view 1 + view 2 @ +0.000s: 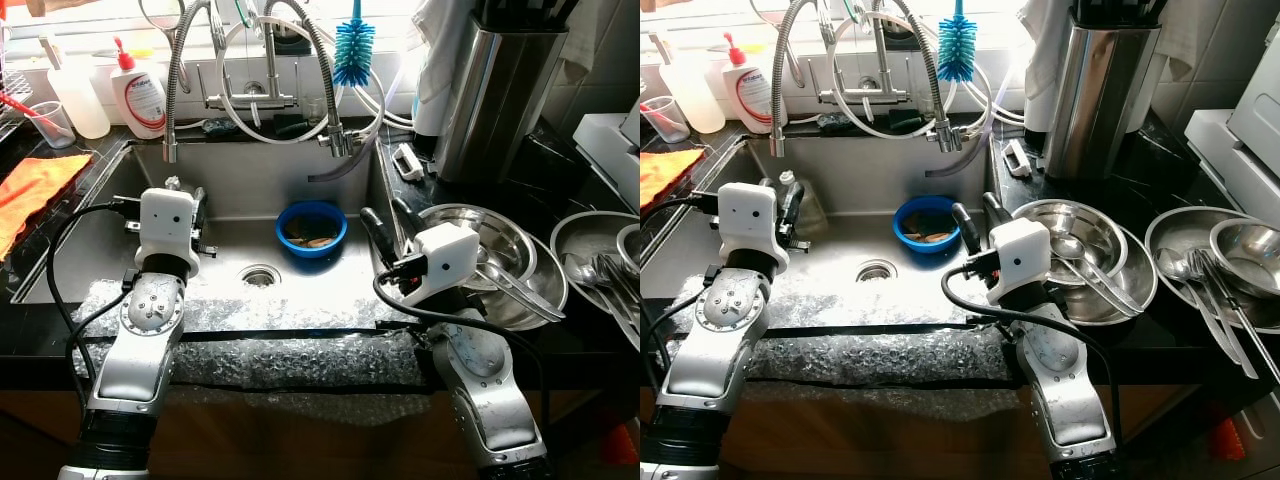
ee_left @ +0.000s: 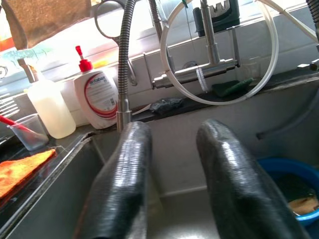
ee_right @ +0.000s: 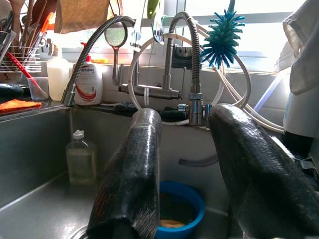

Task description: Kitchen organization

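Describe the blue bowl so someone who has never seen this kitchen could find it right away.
Start at the steel sink in the middle of the black counter. The blue bowl sits on the sink floor near the back wall, below the faucet hoses and behind the drain. It is the only blue dish; the other bowls are bare steel and sit on the counter to the right.

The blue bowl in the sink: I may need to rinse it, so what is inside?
The blue bowl holds dark liquid or residue with pale brownish scraps lying in it. What the scraps are is unclear, and the bowl's bottom is only partly covered by them.
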Controlling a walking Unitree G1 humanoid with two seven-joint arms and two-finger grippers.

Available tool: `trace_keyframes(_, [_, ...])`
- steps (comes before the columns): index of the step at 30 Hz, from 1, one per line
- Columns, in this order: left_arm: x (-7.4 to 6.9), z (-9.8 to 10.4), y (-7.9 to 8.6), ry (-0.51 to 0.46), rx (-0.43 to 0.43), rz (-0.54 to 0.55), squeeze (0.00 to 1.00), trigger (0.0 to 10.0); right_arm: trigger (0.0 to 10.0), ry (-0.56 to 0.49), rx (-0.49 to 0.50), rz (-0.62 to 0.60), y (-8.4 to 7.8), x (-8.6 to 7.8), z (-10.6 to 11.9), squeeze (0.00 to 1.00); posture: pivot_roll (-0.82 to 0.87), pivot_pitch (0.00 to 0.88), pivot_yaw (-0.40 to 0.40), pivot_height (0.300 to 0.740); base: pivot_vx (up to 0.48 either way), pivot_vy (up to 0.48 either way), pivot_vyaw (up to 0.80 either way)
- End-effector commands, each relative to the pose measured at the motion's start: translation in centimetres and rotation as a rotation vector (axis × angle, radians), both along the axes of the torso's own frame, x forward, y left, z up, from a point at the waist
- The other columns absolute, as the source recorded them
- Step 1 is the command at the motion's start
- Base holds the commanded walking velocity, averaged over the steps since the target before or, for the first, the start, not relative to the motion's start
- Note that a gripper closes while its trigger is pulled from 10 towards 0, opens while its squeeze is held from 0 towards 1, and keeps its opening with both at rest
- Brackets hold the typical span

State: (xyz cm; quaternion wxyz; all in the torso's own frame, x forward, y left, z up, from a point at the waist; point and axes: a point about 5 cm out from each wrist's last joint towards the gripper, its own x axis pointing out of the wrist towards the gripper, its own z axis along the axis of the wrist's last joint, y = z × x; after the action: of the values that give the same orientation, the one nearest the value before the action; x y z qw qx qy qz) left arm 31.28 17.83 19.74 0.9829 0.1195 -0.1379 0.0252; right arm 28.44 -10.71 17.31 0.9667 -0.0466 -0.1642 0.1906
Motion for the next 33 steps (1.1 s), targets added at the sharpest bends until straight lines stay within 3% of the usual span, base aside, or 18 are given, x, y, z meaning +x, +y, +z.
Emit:
trace_keyframes(1, [-0.1,0.1,0.2,-0.005,-0.011,0.007,1.0,10.0,10.0,-0.016,0.0,0.007,0.2,-0.1,0.5,0.0,-0.12,0.0,0.072,0.74,0.0,0.0,0.0])
trace_keyframes(2, [-0.2,0.4,0.3,-0.025,-0.019,0.013,0.15,10.0,10.0,-0.017,0.0,0.007,0.2,-0.1,0.5,0.0,-0.12,0.0,0.072,0.74,0.0,0.0,0.0])
trace_keyframes(3, [-0.3,0.5,0.3,-0.034,-0.022,0.016,0.15,10.0,10.0,-0.018,0.0,0.007,0.1,-0.1,0.6,0.0,-0.12,0.0,0.072,0.74,0.0,0.0,0.0])
trace_keyframes(4, [-0.5,0.7,0.4,-0.051,-0.031,0.021,0.0,10.0,10.0,-0.019,0.0,0.007,0.2,-0.1,0.6,0.0,-0.12,0.0,0.07,0.74,0.0,0.0,0.0])
trace_keyframes(6, [-1.2,1.7,0.9,-0.126,-0.054,0.028,0.0,10.0,10.0,-0.021,0.001,0.007,0.2,-0.1,0.6,0.0,-0.13,0.0,0.071,0.74,0.0,0.0,0.0])
trace_keyframes(7, [-2.4,2.6,1.4,-0.194,-0.057,0.034,0.0,10.0,10.0,-0.026,0.002,0.007,0.1,-0.2,0.7,0.0,-0.13,0.0,0.073,0.74,0.0,0.0,0.0])
trace_keyframes(9, [-3.3,3.0,1.9,-0.228,-0.039,0.044,0.0,10.0,10.0,-0.033,0.005,0.005,0.1,-0.2,0.9,0.0,-0.13,0.0,0.076,0.74,0.0,0.0,0.0])
trace_keyframes(15, [-5.2,3.0,3.3,-0.237,0.015,0.089,0.0,10.0,10.0,-0.062,0.015,0.001,0.1,-0.2,1.7,0.0,-0.13,0.0,0.071,0.74,0.0,0.0,0.0])
trace_keyframes(19, [-7.1,1.5,4.5,-0.191,0.017,0.14,0.0,10.0,10.0,-0.101,0.01,0.03,0.7,-0.4,2.7,0.0,-0.13,0.0,0.065,0.74,0.0,0.0,0.0])
trace_keyframes(25, [-7.5,1.6,3.8,-0.21,-0.011,0.136,0.0,10.0,10.0,-0.106,0.022,0.012,0.4,-0.6,3.0,0.0,-0.13,0.0,0.06,0.74,0.0,0.0,0.0])
trace_keyframes(33, [-6.9,1.8,3.3,-0.219,-0.037,0.118,0.0,10.0,10.0,-0.105,0.025,-0.007,0.0,-0.7,3.1,0.0,-0.13,0.0,0.056,0.74,0.0,0.0,0.0])
